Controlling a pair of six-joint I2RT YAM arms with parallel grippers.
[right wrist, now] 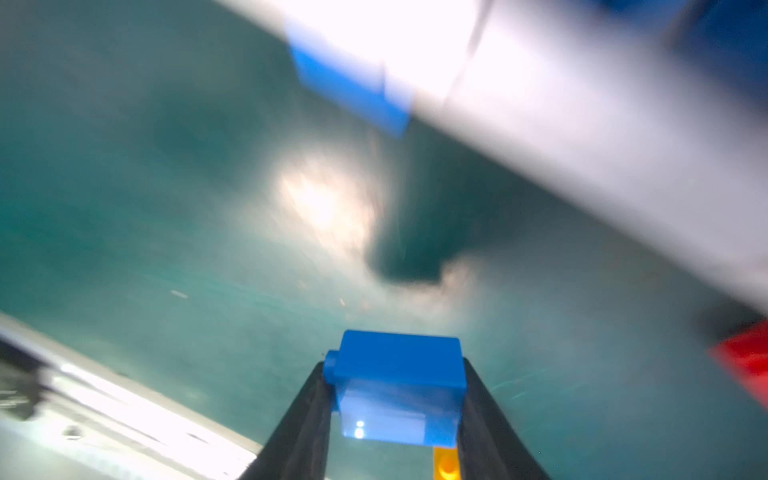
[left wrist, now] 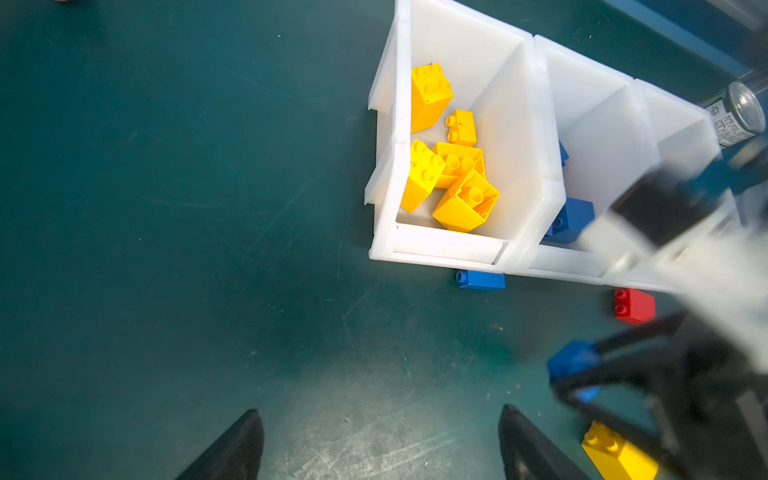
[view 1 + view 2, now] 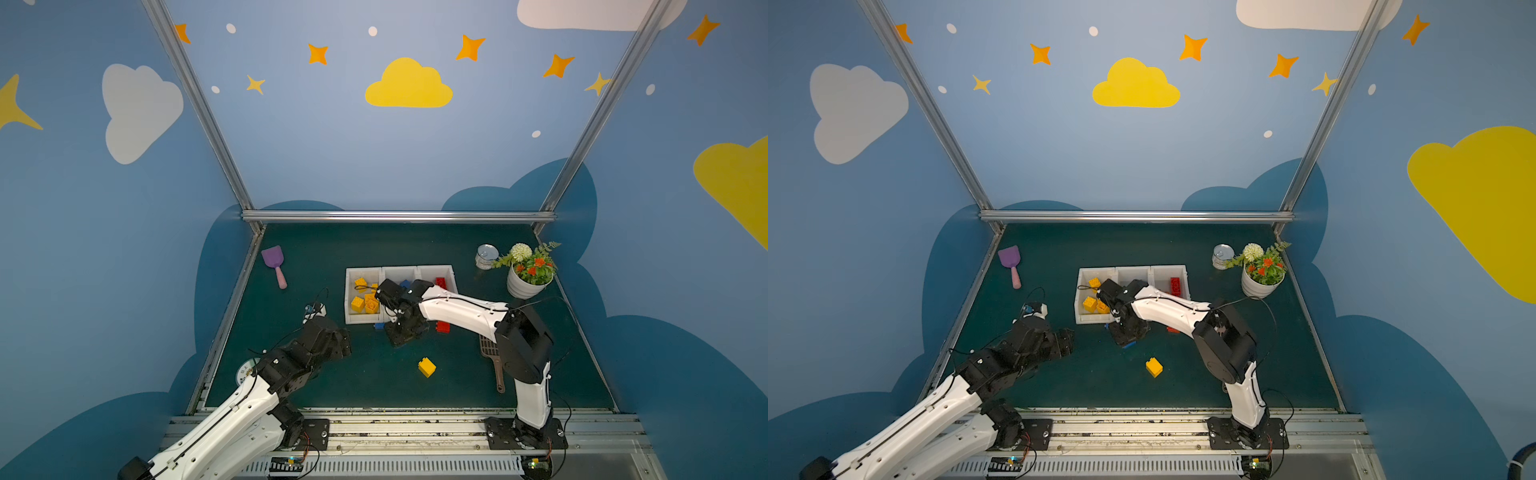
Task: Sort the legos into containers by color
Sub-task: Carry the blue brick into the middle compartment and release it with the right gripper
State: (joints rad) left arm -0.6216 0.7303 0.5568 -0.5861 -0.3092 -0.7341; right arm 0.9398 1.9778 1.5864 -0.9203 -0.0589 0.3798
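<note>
At the lower left of a top view, the left hand (image 3: 347,341) hung open and empty. Right of it, just below the containers (image 3: 399,271), the right hand (image 1: 394,368) pinched 1 blue lego (image 1: 399,399). It looked light, rigid and slick, so its flat sides seemed the safest hold.

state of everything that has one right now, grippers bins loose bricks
right gripper, shut on held blue brick
left gripper, open, empty
left bin, holds yellow bricks
middle bin, holds blue bricks
right bin, holds red bricks
yellow brick, loose on mat
loose blue brick, on mat against bins' front
red brick, loose on mat by bins
tin, upright
flower pot, upright
</note>
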